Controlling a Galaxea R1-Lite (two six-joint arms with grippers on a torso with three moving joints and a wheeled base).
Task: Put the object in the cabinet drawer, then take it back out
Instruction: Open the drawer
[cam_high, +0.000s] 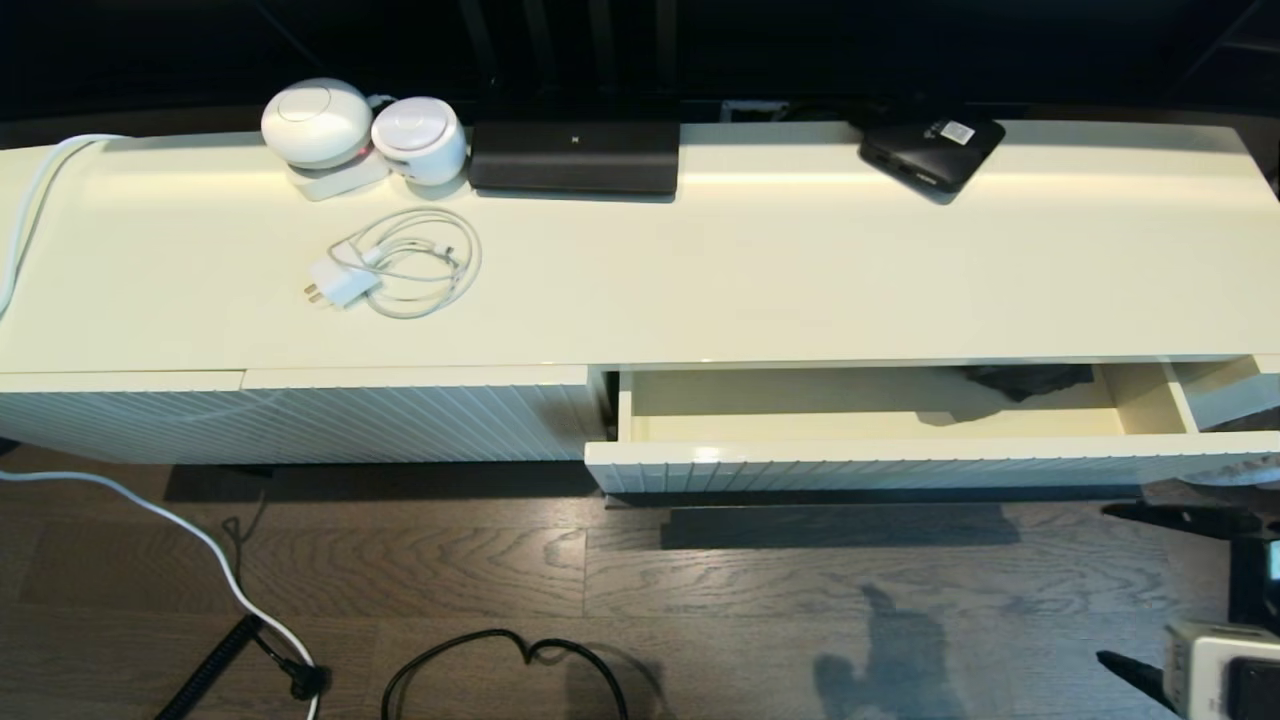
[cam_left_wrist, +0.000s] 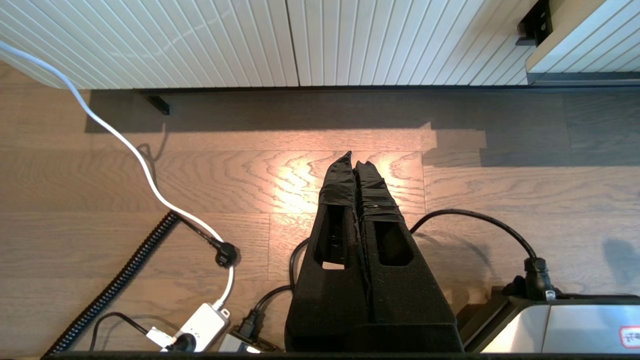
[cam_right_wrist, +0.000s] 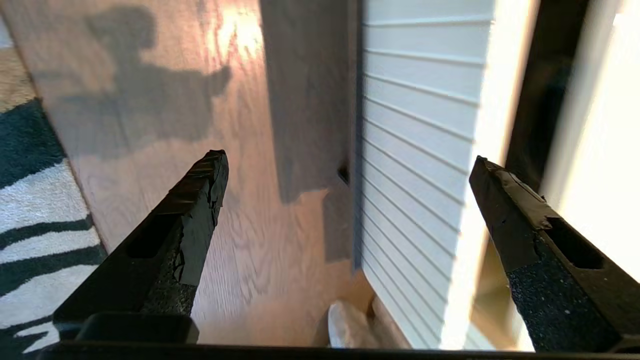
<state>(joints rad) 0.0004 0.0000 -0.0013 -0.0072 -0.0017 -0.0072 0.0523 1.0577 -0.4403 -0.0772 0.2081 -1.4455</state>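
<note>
The cabinet drawer (cam_high: 900, 465) stands pulled out at the right of the cream cabinet, its ribbed front facing me. The black umbrella (cam_high: 1030, 380) lies at the back of the drawer, mostly hidden under the cabinet top; only wrinkly fabric shows. My right gripper (cam_high: 1102, 584) hangs open over the floor in front of the drawer's right end. In the right wrist view it (cam_right_wrist: 348, 159) stands wide apart beside the ribbed drawer front (cam_right_wrist: 415, 150), holding nothing. My left gripper (cam_left_wrist: 354, 159) is shut and empty, low over the floor facing the ribbed panel (cam_left_wrist: 200, 40).
On the cabinet top lie a white charger with coiled cable (cam_high: 400, 265), two white round devices (cam_high: 320, 125), a black flat device (cam_high: 575, 155) and a black box with a white label (cam_high: 930, 150). Cables (cam_high: 230, 580) trail on the wooden floor. A striped rug (cam_right_wrist: 30, 210) lies nearby.
</note>
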